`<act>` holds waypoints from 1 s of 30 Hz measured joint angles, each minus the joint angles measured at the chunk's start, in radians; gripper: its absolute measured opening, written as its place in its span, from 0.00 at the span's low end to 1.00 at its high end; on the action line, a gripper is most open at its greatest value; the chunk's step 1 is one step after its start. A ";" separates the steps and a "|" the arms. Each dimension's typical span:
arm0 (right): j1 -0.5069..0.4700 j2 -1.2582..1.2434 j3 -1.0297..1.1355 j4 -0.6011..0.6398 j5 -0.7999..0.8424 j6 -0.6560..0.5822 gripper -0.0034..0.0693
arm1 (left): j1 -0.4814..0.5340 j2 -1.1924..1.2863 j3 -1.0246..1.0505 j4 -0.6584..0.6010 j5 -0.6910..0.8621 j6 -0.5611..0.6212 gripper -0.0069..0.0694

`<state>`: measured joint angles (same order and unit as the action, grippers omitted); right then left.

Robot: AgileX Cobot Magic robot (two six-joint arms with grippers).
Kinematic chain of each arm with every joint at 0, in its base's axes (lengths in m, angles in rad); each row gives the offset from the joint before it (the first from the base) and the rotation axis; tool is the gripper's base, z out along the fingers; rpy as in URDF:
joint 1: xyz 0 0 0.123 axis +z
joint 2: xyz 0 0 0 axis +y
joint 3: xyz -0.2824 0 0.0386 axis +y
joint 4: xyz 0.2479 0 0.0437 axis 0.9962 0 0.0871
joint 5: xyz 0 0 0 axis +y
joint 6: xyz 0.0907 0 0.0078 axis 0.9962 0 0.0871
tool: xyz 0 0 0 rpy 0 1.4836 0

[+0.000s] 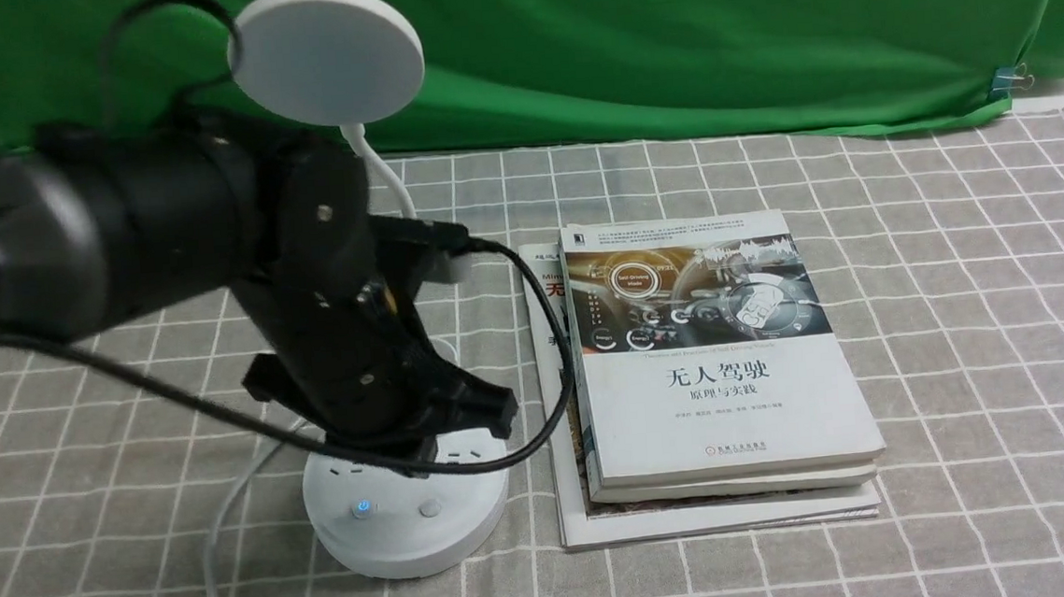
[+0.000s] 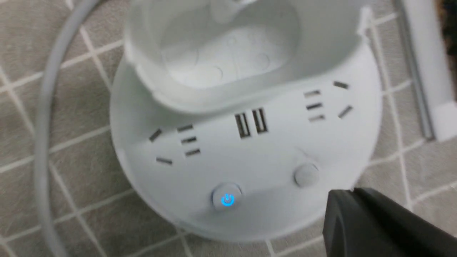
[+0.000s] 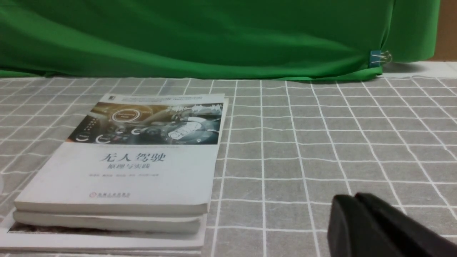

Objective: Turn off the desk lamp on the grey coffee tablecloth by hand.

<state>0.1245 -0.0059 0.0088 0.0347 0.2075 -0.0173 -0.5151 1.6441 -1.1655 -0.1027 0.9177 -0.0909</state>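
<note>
The white desk lamp (image 1: pixel 407 523) stands on the grey coffee tablecloth (image 1: pixel 963 306), its disc head (image 1: pixel 326 55) raised on the thin neck. On its round base a power button (image 1: pixel 362 509) glows blue beside a plain grey button (image 1: pixel 430 509). My left gripper (image 1: pixel 493 412) hangs just above the base. In the left wrist view it (image 2: pixel 351 194) is shut, its tip at the base's edge next to the grey button (image 2: pixel 306 175), a little away from the blue button (image 2: pixel 227 200). The cup holder (image 2: pixel 232 53) shows behind the sockets. My right gripper (image 3: pixel 351 198) is shut and empty, low over the cloth (image 3: pixel 321 142).
A stack of books (image 1: pixel 715 370) lies just right of the lamp, also in the right wrist view (image 3: pixel 142 160). The lamp's white cord (image 1: pixel 221 545) trails left of the base. A green cloth (image 1: pixel 664 36) hangs at the back with a clip (image 1: pixel 1008 78).
</note>
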 joint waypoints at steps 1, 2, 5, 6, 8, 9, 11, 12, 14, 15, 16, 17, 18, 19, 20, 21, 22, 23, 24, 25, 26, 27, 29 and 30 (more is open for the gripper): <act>0.000 0.000 0.000 0.000 0.000 0.000 0.10 | -0.002 -0.015 0.006 0.000 -0.006 0.000 0.09; 0.000 0.000 0.000 0.000 0.000 0.000 0.10 | -0.006 -0.076 0.062 0.000 -0.040 0.000 0.09; 0.000 0.000 0.000 0.000 0.000 0.000 0.10 | -0.012 -0.212 0.172 0.000 -0.114 0.000 0.09; 0.000 0.000 0.000 0.000 0.000 0.000 0.10 | -0.013 -0.289 0.233 0.000 -0.170 0.000 0.09; 0.000 0.000 0.000 0.000 0.000 0.000 0.10 | -0.014 -0.435 0.362 0.000 -0.309 0.000 0.09; 0.000 0.000 0.000 0.000 0.000 0.000 0.10 | -0.014 -0.487 0.417 0.000 -0.375 0.001 0.09; 0.000 0.000 0.000 0.000 0.000 0.000 0.10 | -0.014 -0.572 0.512 0.000 -0.489 0.006 0.09; 0.000 0.000 0.000 0.000 0.000 0.000 0.10 | -0.014 -0.606 0.551 0.000 -0.535 0.007 0.09; 0.000 0.000 0.000 0.000 0.000 0.000 0.10 | -0.014 -0.681 0.635 0.004 -0.625 0.010 0.09; 0.000 0.000 0.000 0.000 0.000 0.000 0.10 | -0.014 -0.688 0.643 0.006 -0.632 0.010 0.09; 0.000 0.000 0.000 0.000 0.000 0.000 0.10 | -0.014 -0.730 0.689 0.026 -0.675 0.010 0.09; 0.000 0.000 0.000 0.000 0.000 0.000 0.10 | -0.014 -0.751 0.712 0.048 -0.698 0.011 0.09; 0.000 0.000 0.000 0.000 0.000 0.000 0.10 | -0.014 -0.785 0.749 0.080 -0.716 0.011 0.09; 0.000 0.000 0.000 0.000 0.000 0.000 0.10 | -0.014 -0.785 0.749 0.084 -0.716 0.011 0.09; 0.000 0.000 0.000 0.000 0.000 0.000 0.10 | -0.014 -0.812 0.778 0.115 -0.728 0.011 0.09; 0.000 0.000 0.000 0.000 0.000 0.000 0.10 | -0.014 -0.814 0.780 0.117 -0.728 0.011 0.09; 0.000 0.000 0.000 0.000 0.000 0.000 0.10 | -0.014 -0.826 0.795 0.131 -0.732 0.011 0.09; 0.000 0.000 0.000 0.000 0.000 0.000 0.10 | -0.014 -0.828 0.802 0.138 -0.732 0.011 0.09; 0.000 0.000 0.000 0.000 0.000 0.000 0.10 | -0.014 -0.830 0.804 0.140 -0.732 0.011 0.09; 0.000 0.000 0.000 0.000 0.000 0.000 0.10 | -0.014 -0.830 0.805 0.142 -0.733 0.011 0.09; 0.000 0.000 0.000 0.000 0.000 0.000 0.10 | -0.014 -0.830 0.805 0.142 -0.735 0.011 0.09; 0.000 0.000 0.000 0.000 0.000 0.000 0.10 | -0.014 -0.830 0.805 0.142 -0.739 0.011 0.09; 0.000 0.000 0.000 0.000 0.000 0.000 0.10 | -0.014 -0.832 0.806 0.142 -0.750 0.019 0.09; 0.000 0.000 0.000 0.000 0.000 0.000 0.10 | -0.014 -0.833 0.810 0.142 -0.759 0.032 0.09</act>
<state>0.1245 -0.0059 0.0088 0.0347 0.2075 -0.0173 -0.5292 0.8112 -0.3553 0.0394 0.1587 -0.0588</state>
